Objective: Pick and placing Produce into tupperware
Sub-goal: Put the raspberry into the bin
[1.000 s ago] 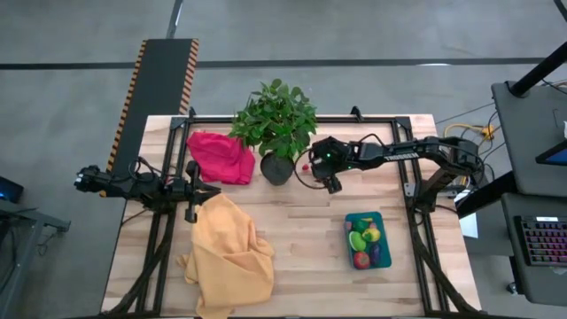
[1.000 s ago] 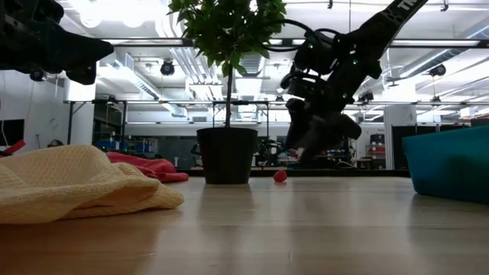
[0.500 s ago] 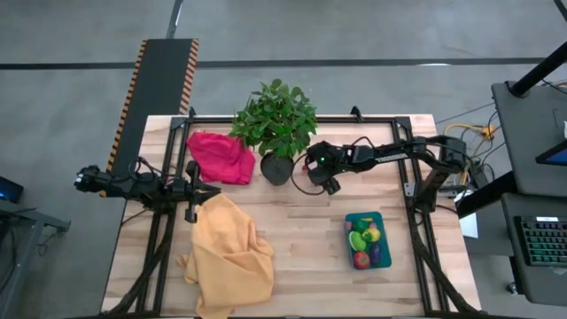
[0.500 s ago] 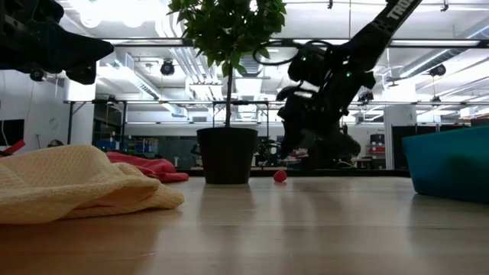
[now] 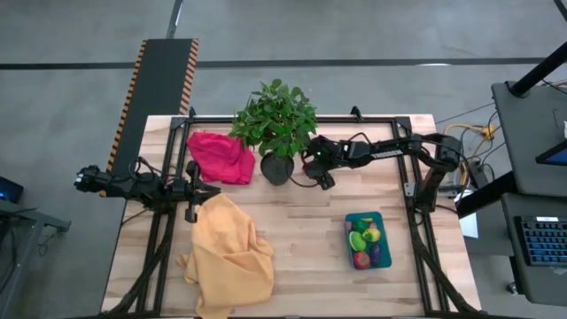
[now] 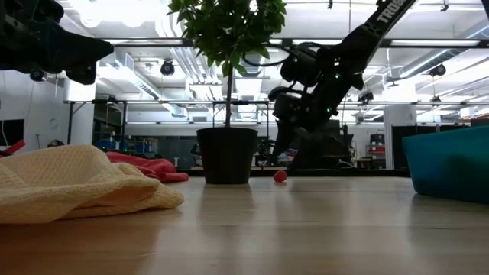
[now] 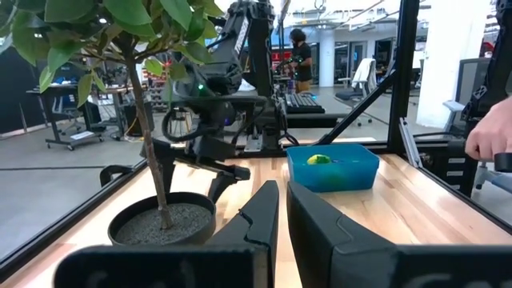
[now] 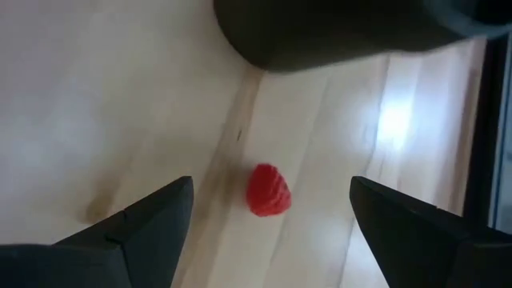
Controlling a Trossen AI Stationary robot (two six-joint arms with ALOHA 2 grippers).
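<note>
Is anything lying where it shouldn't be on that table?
One small red toy berry lies alone on the wood beside the plant pot, far from the teal container holding the other produce. The right gripper hangs open over it.

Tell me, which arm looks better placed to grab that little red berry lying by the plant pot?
The right one. Its end effector hangs open right over the red berry, beside the plant pot. The left end effector waits at the far side, by the yellow cloth.
</note>
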